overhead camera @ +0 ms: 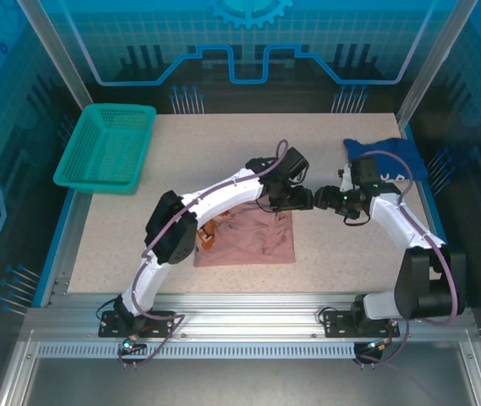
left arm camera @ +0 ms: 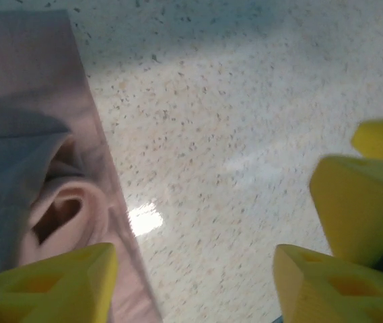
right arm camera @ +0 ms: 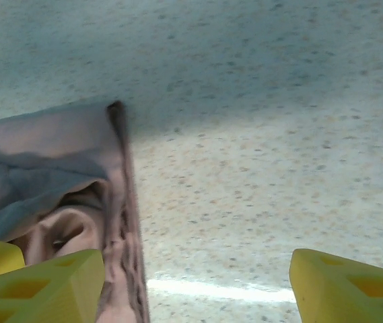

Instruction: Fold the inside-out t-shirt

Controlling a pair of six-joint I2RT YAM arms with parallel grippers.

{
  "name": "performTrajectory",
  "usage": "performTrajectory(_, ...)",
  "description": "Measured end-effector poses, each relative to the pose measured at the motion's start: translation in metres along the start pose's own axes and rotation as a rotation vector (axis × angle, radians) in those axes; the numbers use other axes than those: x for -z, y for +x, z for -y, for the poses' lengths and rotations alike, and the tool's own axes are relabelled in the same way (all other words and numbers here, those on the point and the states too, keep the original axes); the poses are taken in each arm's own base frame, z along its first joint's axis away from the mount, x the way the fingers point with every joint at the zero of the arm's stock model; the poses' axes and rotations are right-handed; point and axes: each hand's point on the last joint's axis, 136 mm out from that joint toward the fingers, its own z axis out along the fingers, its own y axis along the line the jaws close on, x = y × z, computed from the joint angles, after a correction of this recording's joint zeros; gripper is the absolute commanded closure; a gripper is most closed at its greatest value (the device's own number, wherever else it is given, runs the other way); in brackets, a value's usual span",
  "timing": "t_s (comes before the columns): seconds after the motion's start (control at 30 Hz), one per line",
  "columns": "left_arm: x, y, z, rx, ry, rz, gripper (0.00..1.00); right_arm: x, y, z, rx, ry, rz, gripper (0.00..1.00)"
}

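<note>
Top external | speckled table (overhead camera: 223,161), blue walls (overhead camera: 139,34) | left fingers (left arm camera: 56,282), right fingers (right arm camera: 353,282) released beside pink t-shirt (overhead camera: 248,241)

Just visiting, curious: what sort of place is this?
Likely a robot test cell: left arm and right arm bolted to a metal frame, speckled table, blue panelled walls.

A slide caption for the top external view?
Left arm and right arm meet at the pink t-shirt; green basket far left.

Shirts: two — one pink inside-out t-shirt (overhead camera: 253,239), one dark blue shirt (overhead camera: 384,156). Green basket (overhead camera: 105,148): one. Table (overhead camera: 350,258): one. Arms: two — left arm (overhead camera: 215,193), right arm (overhead camera: 396,222). Grippers: two, left gripper (left arm camera: 191,282) and right gripper (right arm camera: 194,286), each with two yellow fingers (right arm camera: 43,282).
</note>
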Motion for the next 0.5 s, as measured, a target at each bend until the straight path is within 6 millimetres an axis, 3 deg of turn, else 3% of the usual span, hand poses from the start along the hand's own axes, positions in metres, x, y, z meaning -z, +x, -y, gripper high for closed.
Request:
performTrajectory(0.1,0.050,0.016,-0.026,-0.025,-0.002,0.036,0.24,-0.004,0.003,-0.021,0.046,-0.063,0.005,0.25)
performTrajectory(0.17,0.095,0.024,-0.050,-0.010,0.031,0.100,0.22,-0.010,0.008,-0.041,0.110,-0.103,0.001,0.24)
performTrajectory(0.27,0.143,0.031,-0.078,0.020,0.077,0.206,0.22,-0.019,0.023,-0.076,0.231,-0.167,-0.023,0.26)
performTrajectory(0.37,0.147,0.049,-0.093,0.020,0.086,0.224,0.22,-0.024,0.040,-0.104,0.326,-0.240,-0.035,0.26)
performTrajectory(0.5,0.123,0.075,-0.131,0.070,0.027,0.166,0.22,-0.035,0.069,-0.122,0.411,-0.274,-0.086,0.28)
